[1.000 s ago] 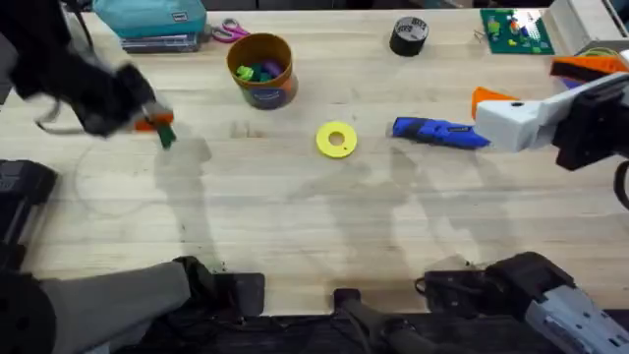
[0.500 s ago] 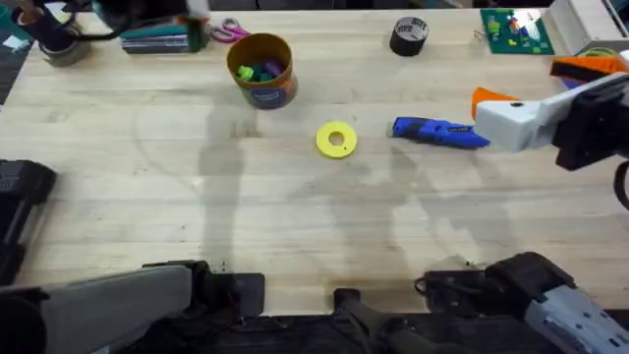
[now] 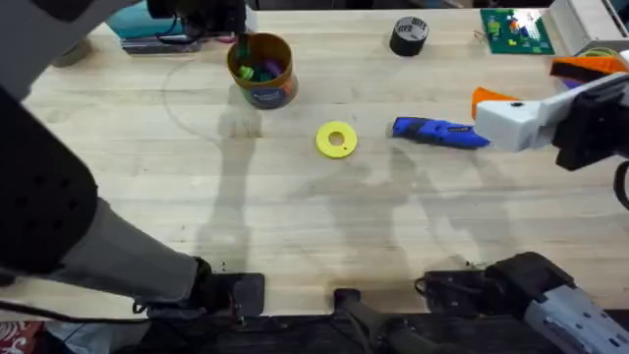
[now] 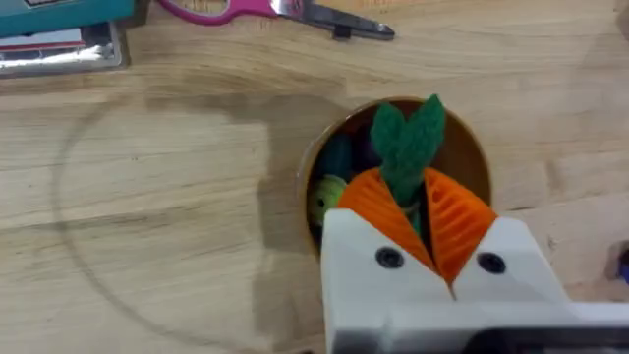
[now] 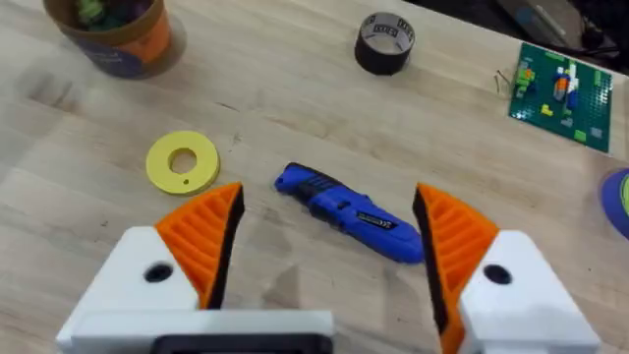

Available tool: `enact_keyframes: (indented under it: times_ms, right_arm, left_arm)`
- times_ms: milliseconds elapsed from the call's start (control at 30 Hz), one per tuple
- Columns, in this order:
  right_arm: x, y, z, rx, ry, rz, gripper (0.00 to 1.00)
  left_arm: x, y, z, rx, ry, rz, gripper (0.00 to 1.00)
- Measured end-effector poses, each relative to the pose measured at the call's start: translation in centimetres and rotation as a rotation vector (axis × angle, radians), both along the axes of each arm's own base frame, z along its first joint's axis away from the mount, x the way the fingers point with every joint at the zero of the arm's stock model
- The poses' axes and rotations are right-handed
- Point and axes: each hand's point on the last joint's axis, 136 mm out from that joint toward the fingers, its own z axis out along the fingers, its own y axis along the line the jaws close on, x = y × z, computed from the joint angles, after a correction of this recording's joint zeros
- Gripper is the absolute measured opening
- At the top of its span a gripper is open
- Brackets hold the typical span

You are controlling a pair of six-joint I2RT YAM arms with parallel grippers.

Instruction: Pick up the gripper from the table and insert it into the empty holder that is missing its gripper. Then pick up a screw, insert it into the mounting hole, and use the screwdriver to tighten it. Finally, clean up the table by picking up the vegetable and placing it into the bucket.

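Vegetable: sitting pinched between orange pads, hanging directly over the bucket's mouth.
Left gripper: clenching on the green leafy piece, hovering above the bucket at the table's far left.
Bucket: standing upright, holding several coloured bits inside.
Pink-handled scissors: lying just beyond the bucket.
Yellow disc: lying flat near mid-table.
Screwdriver: lying on its side, right of the disc.
Right gripper: hovering with pads spread wide, gripping nothing, over the screwdriver.
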Motion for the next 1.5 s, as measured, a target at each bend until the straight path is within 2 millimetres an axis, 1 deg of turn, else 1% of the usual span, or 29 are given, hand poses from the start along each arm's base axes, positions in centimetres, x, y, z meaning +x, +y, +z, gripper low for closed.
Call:
enact_keyframes:
  times_ms: [67, 100, 267, 300, 333, 433, 467, 567, 667, 700, 733, 800, 967, 1167, 1267, 1367, 1500]
  right_arm:
    - [0.0, 0.0, 0.0, 0.0, 0.0, 0.0, 0.995]
    - [0.0, 0.0, 0.0, 0.0, 0.0, 0.0, 0.996]
    - [0.0, 0.0, 0.0, 0.0, 0.0, 0.0, 0.996]
    - [0.0, 0.0, 0.0, 0.0, 0.0, 0.0, 0.996]
    - [0.0, 0.0, 0.0, 0.0, 0.0, 0.0, 0.995]
    - [0.0, 0.0, 0.0, 0.0, 0.0, 0.0, 0.996]
    - [0.0, 0.0, 0.0, 0.0, 0.0, 0.0, 0.996]
    - [0.0, 0.0, 0.0, 0.0, 0.0, 0.0, 0.996]
    - [0.0, 0.0, 0.0, 0.0, 0.0, 0.0, 0.996]
    - [0.0, 0.0, 0.0, 0.0, 0.0, 0.0, 0.996]
    - [0.0, 0.0, 0.0, 0.0, 0.0, 0.0, 0.996]
    - [0.0, 0.0, 0.0, 0.0, 0.0, 0.0, 0.996]
    - [0.0, 0.0, 0.0, 0.0, 0.0, 0.0, 0.996]
    - [0.0, 0.0, 0.0, 0.0, 0.0, 0.0, 0.996]
    - [0.0, 0.0, 0.0, 0.0, 0.0, 0.0, 0.996]
    - [0.0, 0.0, 0.0, 0.0, 0.001, 0.0, 0.997]
    - [0.0, 0.0, 0.0, 0.0, 0.002, 0.0, 0.996]
  left_arm:
    - [0.0, 0.0, -0.2, 0.0, 0.004, -0.001, 0.023]
    - [0.0, 0.0, -0.1, -0.001, 0.001, 0.0, 0.114]
    - [-0.1, -0.1, 0.4, -0.002, -0.009, -0.004, 0.874]
    - [-0.2, -0.1, 0.4, -0.004, -0.004, -0.003, 0.954]
    - [-0.3, 0.0, 0.3, -0.003, 0.003, -0.002, 0.978]
    - [-0.8, 0.0, 0.3, -0.002, 0.02, -0.001, 0.985]
    - [-1.6, 0.1, 1.5, -0.003, 0.011, -0.001, 0.985]
    - [-3.4, 0.2, 3.7, -0.003, -0.004, -0.002, 0.985]
    - [-6.1, 0.3, 6.0, -0.002, -0.005, -0.003, 0.985]
    - [-7.4, 0.4, 6.8, -0.001, 0.001, -0.004, 0.985]
    - [-8.4, 0.4, 7.2, 0.0, 0.011, -0.004, 0.985]
    - [-11.0, 0.5, 7.8, 0.002, 0.052, -0.006, 0.985]
    - [-16.8, 0.8, 7.7, 0.014, 0.191, -0.013, 0.985]
    - [-21.3, 1.5, 7.7, 0.044, 0.285, -0.008, 0.985]
    - [-22.7, 1.6, 7.5, 0.056, 0.269, -0.007, 0.985]
    - [-24.4, 1.5, 6.5, 0.055, 0.251, -0.01, 0.985]
    - [-25.3, 1.6, 5.8, 0.055, 0.22, 0.0, 0.985]
